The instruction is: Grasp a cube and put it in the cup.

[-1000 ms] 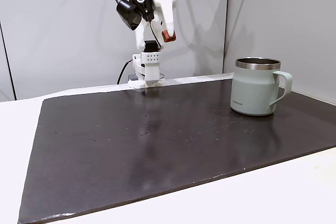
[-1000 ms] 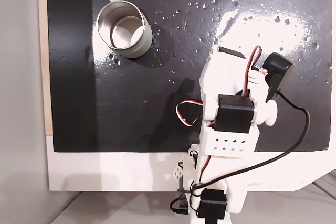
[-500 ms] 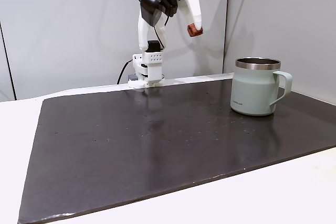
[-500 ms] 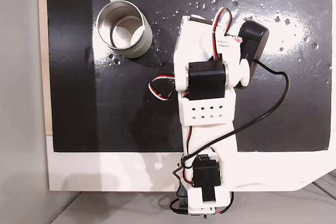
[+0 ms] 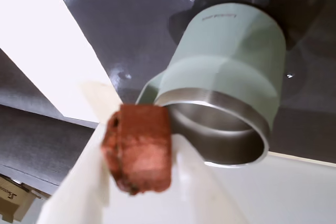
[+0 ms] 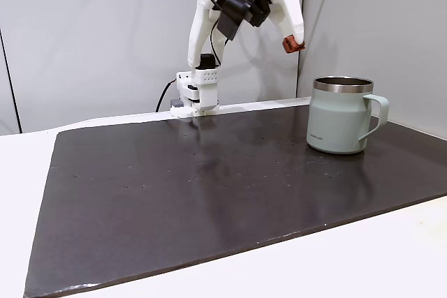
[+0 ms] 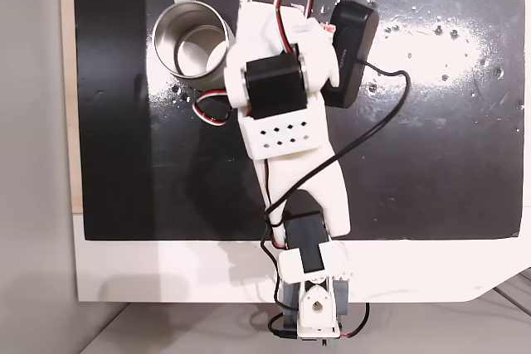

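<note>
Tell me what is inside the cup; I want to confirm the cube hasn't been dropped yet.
In the top-down fixed view the cup shows only bare steel interior, though the arm covers its right edge. The cube is clamped between the fingers, above the table.

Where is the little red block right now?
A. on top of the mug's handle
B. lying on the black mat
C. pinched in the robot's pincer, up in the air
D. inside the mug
C. The wrist view shows the red block squeezed between the pincer's white fingers, and a fixed view shows it held high, above and beside the mug.
</note>
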You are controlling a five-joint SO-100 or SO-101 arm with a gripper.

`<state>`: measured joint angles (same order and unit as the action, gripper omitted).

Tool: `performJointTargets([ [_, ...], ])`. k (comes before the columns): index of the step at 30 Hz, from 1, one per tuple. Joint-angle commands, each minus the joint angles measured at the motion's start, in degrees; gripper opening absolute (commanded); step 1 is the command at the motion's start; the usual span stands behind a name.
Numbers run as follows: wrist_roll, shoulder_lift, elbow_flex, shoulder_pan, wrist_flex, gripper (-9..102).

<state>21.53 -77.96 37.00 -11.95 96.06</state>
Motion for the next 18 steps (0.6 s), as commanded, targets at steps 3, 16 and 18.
performJointTargets([
  [3, -1.05, 2.46, -5.89, -3.60, -0.70, 7],
  [16, -4.92, 10.37, -12.66, -12.74, -3.08, 7],
  [18, -5.27, 11.16, -13.18, -13.27, -3.16, 7],
])
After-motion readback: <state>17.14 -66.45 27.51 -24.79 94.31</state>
